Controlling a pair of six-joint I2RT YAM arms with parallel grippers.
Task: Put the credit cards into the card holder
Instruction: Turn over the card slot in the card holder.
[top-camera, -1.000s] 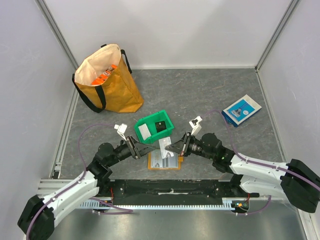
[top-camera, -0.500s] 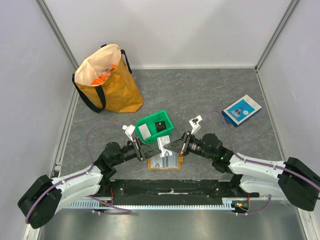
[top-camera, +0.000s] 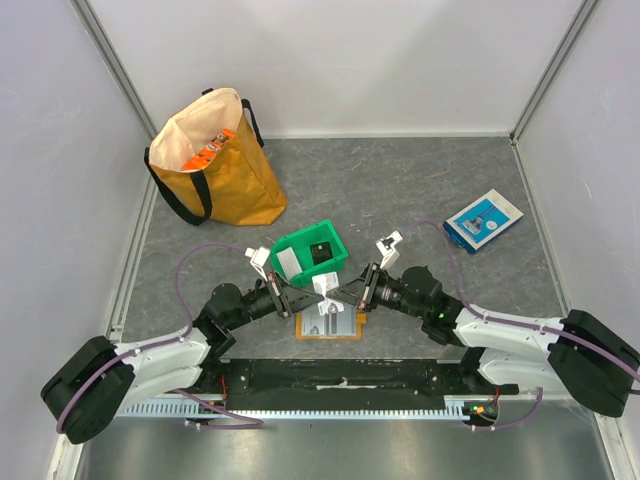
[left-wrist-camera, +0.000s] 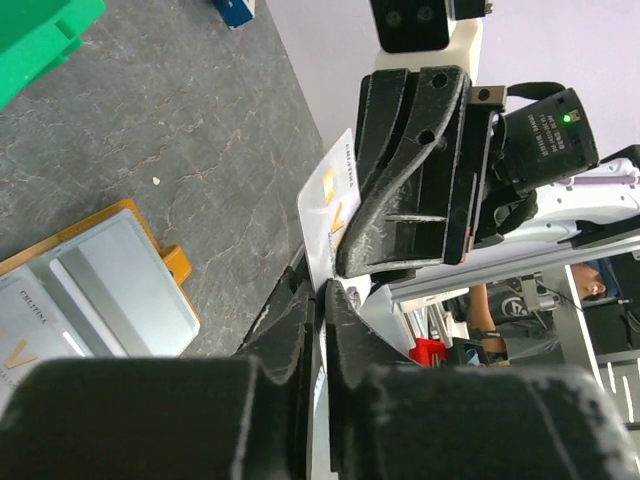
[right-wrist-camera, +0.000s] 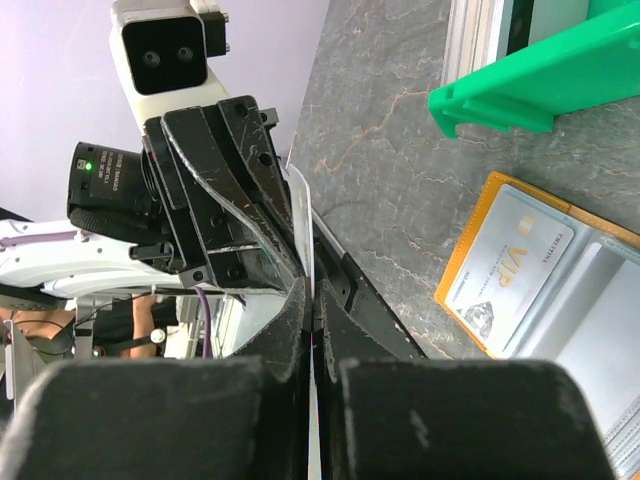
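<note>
A white credit card (top-camera: 323, 287) is held roughly flat just above the open orange card holder (top-camera: 303, 324), pinched from both sides. My left gripper (top-camera: 313, 296) is shut on its left edge, and the left wrist view shows the card (left-wrist-camera: 330, 215) rising from between my fingers. My right gripper (top-camera: 336, 294) is shut on the same card (right-wrist-camera: 303, 225) from the right. Two light cards (right-wrist-camera: 515, 265) lie in the card holder (right-wrist-camera: 462, 262) pockets. The green bin (top-camera: 310, 255) holds a white card (top-camera: 288, 263) and a black card (top-camera: 320, 250).
An orange-yellow tote bag (top-camera: 213, 160) stands at the back left. A blue-and-white flat box (top-camera: 483, 220) lies on the mat at the right. The green bin sits right behind the card holder, and metal rails run along the near edge.
My left arm has reached rightward to the card held by the right gripper, and its jaws have gone from open to shut on it. The right arm has barely moved.
</note>
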